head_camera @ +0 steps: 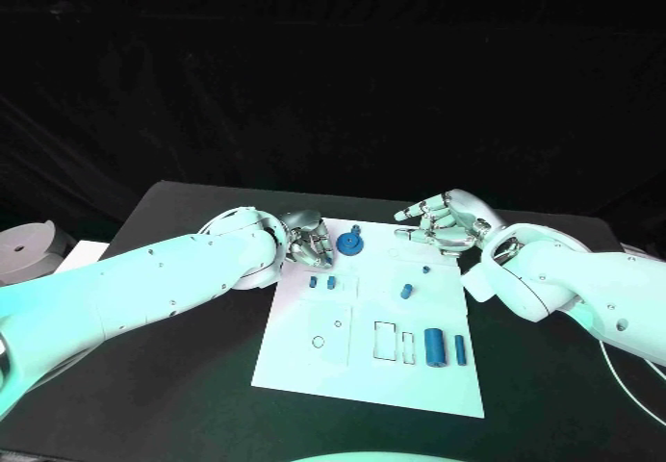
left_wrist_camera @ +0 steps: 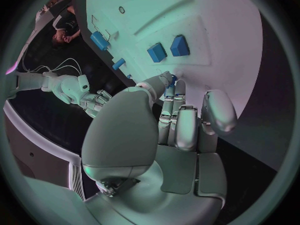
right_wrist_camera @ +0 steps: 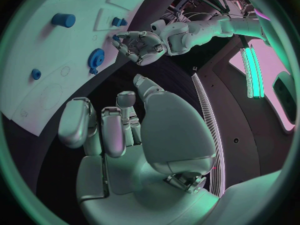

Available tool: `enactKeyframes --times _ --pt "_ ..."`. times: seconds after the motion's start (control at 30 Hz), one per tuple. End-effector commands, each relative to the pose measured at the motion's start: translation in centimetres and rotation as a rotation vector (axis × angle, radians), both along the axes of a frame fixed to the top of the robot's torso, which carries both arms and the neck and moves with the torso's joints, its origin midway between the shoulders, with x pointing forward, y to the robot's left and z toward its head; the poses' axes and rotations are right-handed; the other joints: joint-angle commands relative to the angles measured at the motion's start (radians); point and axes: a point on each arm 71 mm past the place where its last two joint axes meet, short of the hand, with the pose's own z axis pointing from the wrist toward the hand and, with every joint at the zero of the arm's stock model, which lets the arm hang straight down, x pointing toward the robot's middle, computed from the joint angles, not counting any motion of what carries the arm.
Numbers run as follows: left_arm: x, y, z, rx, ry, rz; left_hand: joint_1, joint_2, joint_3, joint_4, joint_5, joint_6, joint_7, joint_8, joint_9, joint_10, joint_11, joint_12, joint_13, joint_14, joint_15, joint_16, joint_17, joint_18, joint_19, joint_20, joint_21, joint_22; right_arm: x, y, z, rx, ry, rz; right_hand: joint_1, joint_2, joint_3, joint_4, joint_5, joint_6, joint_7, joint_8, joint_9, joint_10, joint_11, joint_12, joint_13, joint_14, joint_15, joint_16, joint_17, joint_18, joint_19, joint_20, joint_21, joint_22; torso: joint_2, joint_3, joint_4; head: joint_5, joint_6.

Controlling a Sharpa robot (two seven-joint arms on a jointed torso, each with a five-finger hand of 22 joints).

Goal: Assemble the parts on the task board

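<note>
Gear [head_camera: 348, 244], at the board's [head_camera: 347, 366] far edge, looks light, stiff and slick, best pinched by its toothed rim; the left [head_camera: 308, 246] hand is nearly closed, the right [head_camera: 442, 223] hovers part open and empty.

Left hand [head_camera: 308, 244]: in the head view its fingertips sit just left of the blue gear [head_camera: 348, 244], not touching it.
Gear in left wrist view: hidden behind the fingers [left_wrist_camera: 170, 91].
Board [head_camera: 364, 385]: its far left corner is covered by the left hand.
Right hand [head_camera: 445, 223]: palm side faces away in the head view.
Small pegs [head_camera: 330, 282]: shapes too small to tell.
</note>
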Motion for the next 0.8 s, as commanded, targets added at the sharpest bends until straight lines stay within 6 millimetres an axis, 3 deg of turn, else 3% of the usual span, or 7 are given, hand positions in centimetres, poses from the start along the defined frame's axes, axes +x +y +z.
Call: enactKeyframes --times 0.03,0.8 --pt "0.03 -0.07 -0.06 0.024 -0.024 -0.006 -0.010 0.001 -0.005 0.001 0.005 0.007 -0.001 -0.006 0.000 0.008 0.001 -0.005 0.001 0.028 -0.003 -0.002 -0.001 -0.013 0.017 0.000 0.004 0.000 -0.07 0.17 -0.03 -0.005 -0.005 0.018 0.002 0.009 -0.003 -0.002 0.006 -0.003 0.005 0.002 0.001 -0.006 -0.002 -0.001 -0.001 0.046 0.004 -0.003 0.033 0.019 -0.004 0.000 -0.007 -0.001 0.001 0.0008 -0.0002 0.000 0.000" --pt "-0.19 -0.69 -0.06 0.052 -0.063 -0.029 -0.003 0.009 -0.002 -0.014 0.006 0.022 -0.003 -0.006 0.003 0.028 -0.004 -0.010 0.007 0.028 -0.006 -0.003 -0.009 -0.015 0.020 -0.002 0.020 0.013 -0.12 0.20 -0.05 -0.005 -0.002 0.021 0.003 0.009 -0.003 -0.002 0.006 -0.003 0.005 0.002 0.001 -0.006 -0.002 -0.001 -0.001 0.046 0.004 -0.003 0.033 0.019 -0.004 0.000 -0.006 -0.001 -0.001 0.0007 0.0014 0.002 -0.002"
